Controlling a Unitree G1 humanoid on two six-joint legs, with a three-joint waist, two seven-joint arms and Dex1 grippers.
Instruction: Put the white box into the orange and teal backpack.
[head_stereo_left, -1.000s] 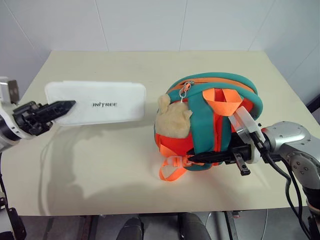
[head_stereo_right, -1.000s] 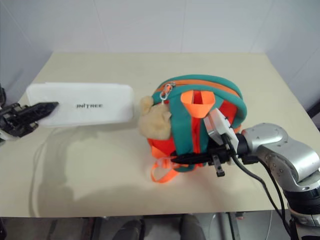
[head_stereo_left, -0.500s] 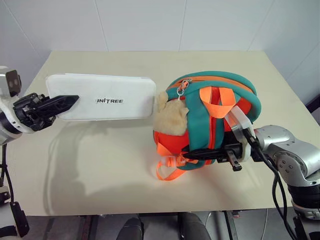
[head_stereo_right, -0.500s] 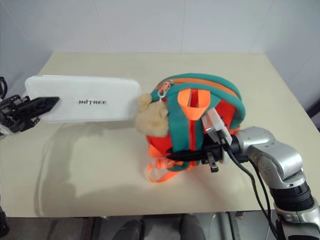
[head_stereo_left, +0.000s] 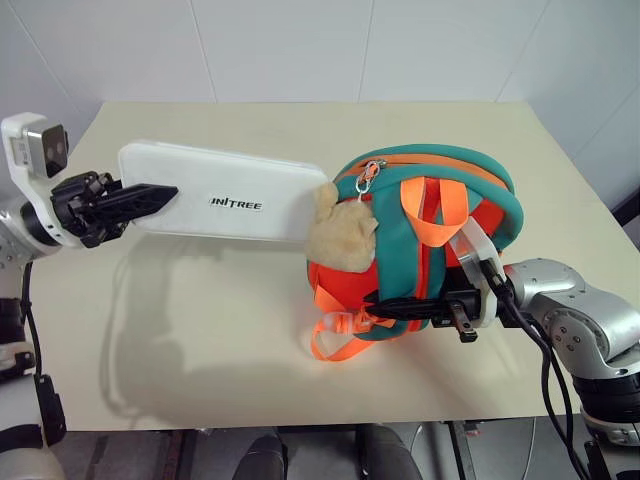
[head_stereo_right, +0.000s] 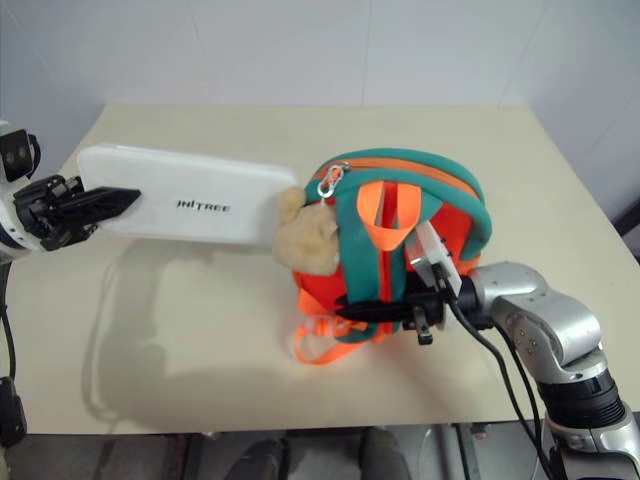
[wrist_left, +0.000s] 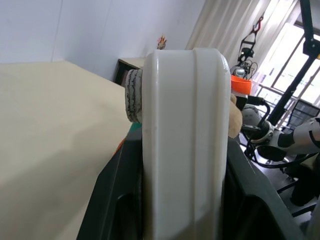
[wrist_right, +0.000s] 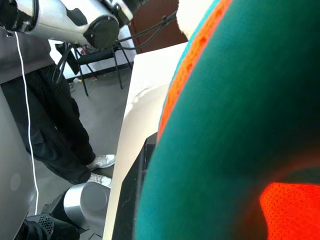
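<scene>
The white box (head_stereo_left: 235, 190) hangs above the table, tilted, with "UNITREE" lettering on top. My left gripper (head_stereo_left: 168, 192) is shut on its left end; the left wrist view shows the box (wrist_left: 185, 140) edge-on between the black fingers. The box's right end reaches the tan plush toy (head_stereo_left: 340, 235) hanging on the orange and teal backpack (head_stereo_left: 445, 165). The backpack stands at the table's middle right with its zipper pull (head_stereo_left: 370, 176) facing the box. My right gripper (head_stereo_left: 385, 305) is shut on the backpack's lower teal strap, whose fabric (wrist_right: 240, 115) lies close against the right wrist camera.
The beige table (head_stereo_left: 200, 320) carries the backpack, with white walls behind it. Orange webbing loops (head_stereo_left: 335, 335) trail from the backpack's base toward the front edge. In the right wrist view a person's legs and shoe (wrist_right: 100, 161) stand on the floor beside the table.
My left gripper has carried the white box rightward and slightly up, so its right end now meets the plush toy. The right gripper has stayed on the backpack.
</scene>
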